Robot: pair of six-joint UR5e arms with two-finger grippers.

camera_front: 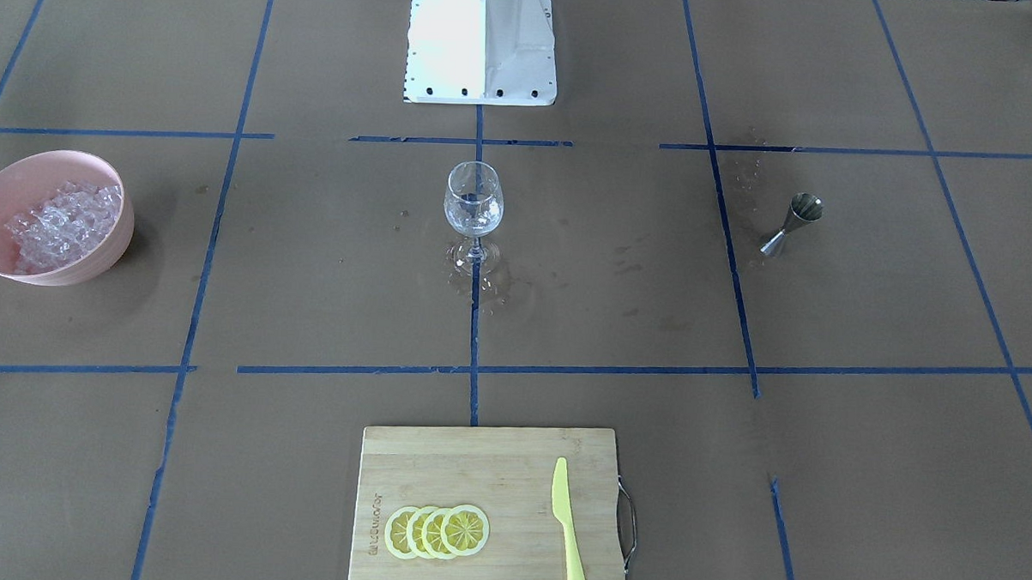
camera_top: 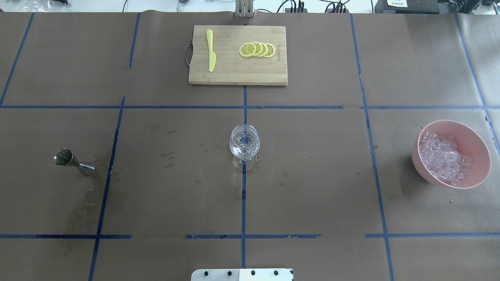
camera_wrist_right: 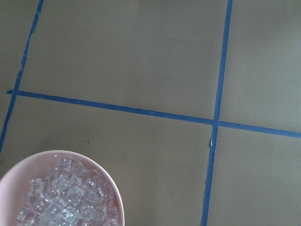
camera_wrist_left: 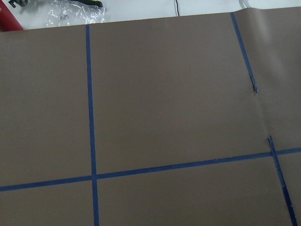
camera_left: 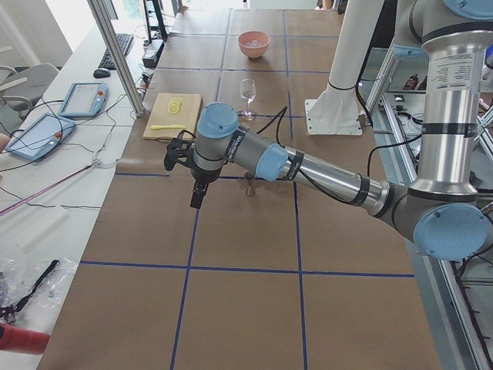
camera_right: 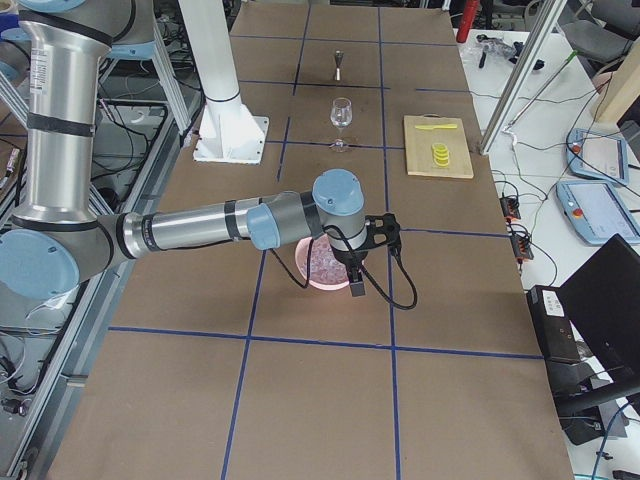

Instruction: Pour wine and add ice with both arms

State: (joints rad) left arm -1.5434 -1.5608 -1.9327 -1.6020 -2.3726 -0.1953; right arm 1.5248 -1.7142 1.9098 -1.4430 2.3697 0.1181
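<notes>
The ice [camera_top: 443,158] is a heap of small clear, colourless cubes, many alike and glassy, that fills the bottom of a round pale pink bowl [camera_top: 474,139] and rises toward the rim on one side. The bowl stands on the robot's right side of the brown paper-covered surface [camera_top: 312,175], which is marked into squares by blue tape. A stemmed clear wine glass [camera_top: 244,142] stands upright at the centre, on a tape line straight out from the white base block [camera_front: 481,57] and well apart from the bowl. A tape line runs between them, and darker blotches mark the paper around the glass's foot. On the robot's left side a small steel double-cone measure [camera_top: 72,159] stands upright, with more blotches beside it. Beyond the glass lies a bamboo cutting board [camera_top: 234,74] with four overlapping yellow lemon slices [camera_top: 258,49] and a yellow plastic knife [camera_top: 211,50]. The grey-silver right arm [camera_right: 200,228] reaches out level over the bowl, and its black pincer [camera_right: 356,285] points down at the bowl's rim — whether it is spread or pressed together I cannot tell. The left arm [camera_left: 308,166] stretches level above the measure, its pincer [camera_left: 197,199] pointing down over taped paper — its state I cannot tell either.
</notes>
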